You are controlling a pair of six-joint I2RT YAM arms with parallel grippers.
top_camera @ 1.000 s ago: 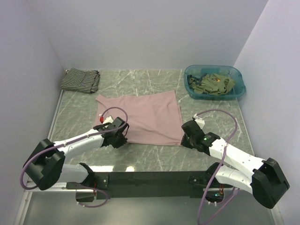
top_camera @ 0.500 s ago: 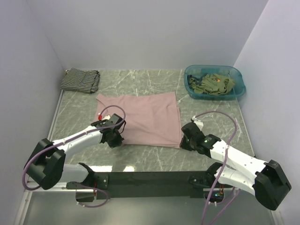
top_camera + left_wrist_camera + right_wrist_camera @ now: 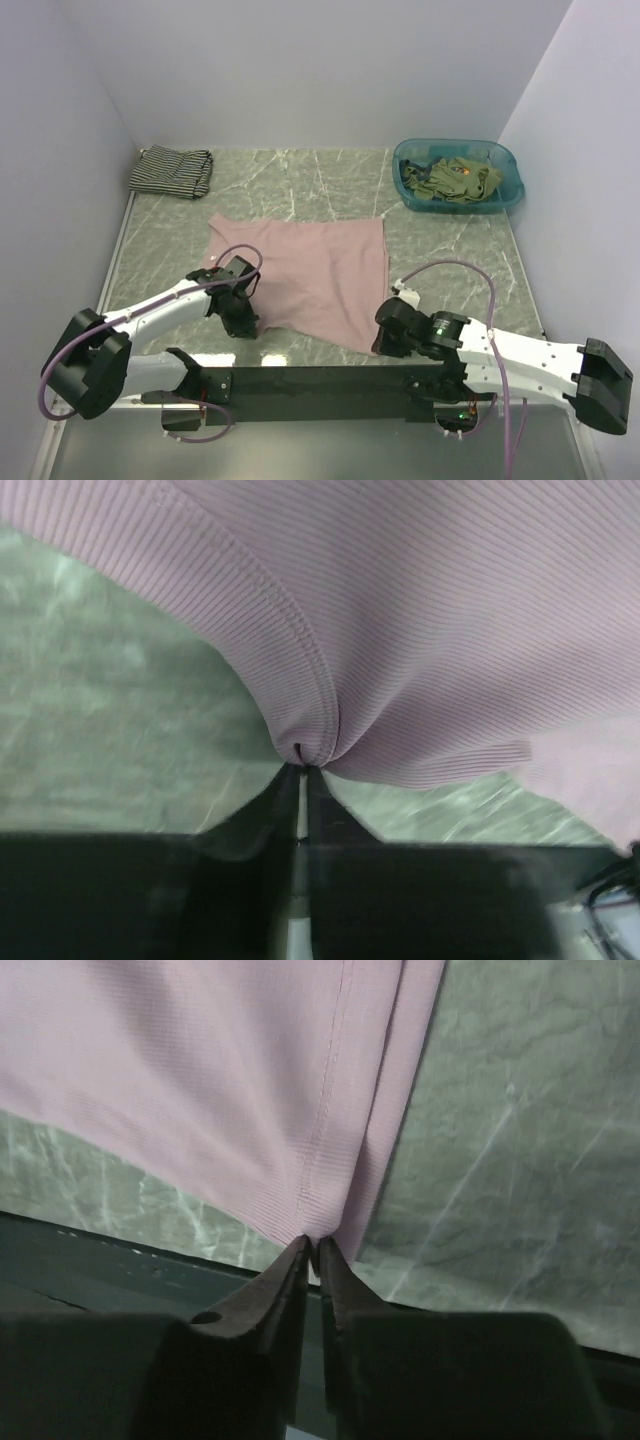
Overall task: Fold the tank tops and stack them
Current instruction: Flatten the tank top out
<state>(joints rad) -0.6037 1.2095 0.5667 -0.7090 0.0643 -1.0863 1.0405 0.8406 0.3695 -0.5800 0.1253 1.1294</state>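
I see the pink tank top [image 3: 300,275] spread on the marble table [image 3: 450,270], approx. in the middle. Its near edge sits close to the arm bases and looks uneven, lower on the right side.

The left gripper [image 3: 240,318] is at the near-left corner of this cloth. In the left wrist view the fingers are pressed together on the ribbed hem, and the fabric gathers into a small pucker right at the tips.

The right gripper [image 3: 385,335] is at the near-right corner. In the right wrist view its two fingers are nearly together, w/ only a thin slit between them, and they pinch the pink cloth at a seam. The fabric fans out from that point. I cannot tell if either corner is lifted off the table.

The striped tank top [image 3: 172,170] lies folded at the far-left corner, well apart from the pink one. The olive tank tops [image 3: 450,180] are crumpled inside the teal basin [image 3: 510,195] at the far right.
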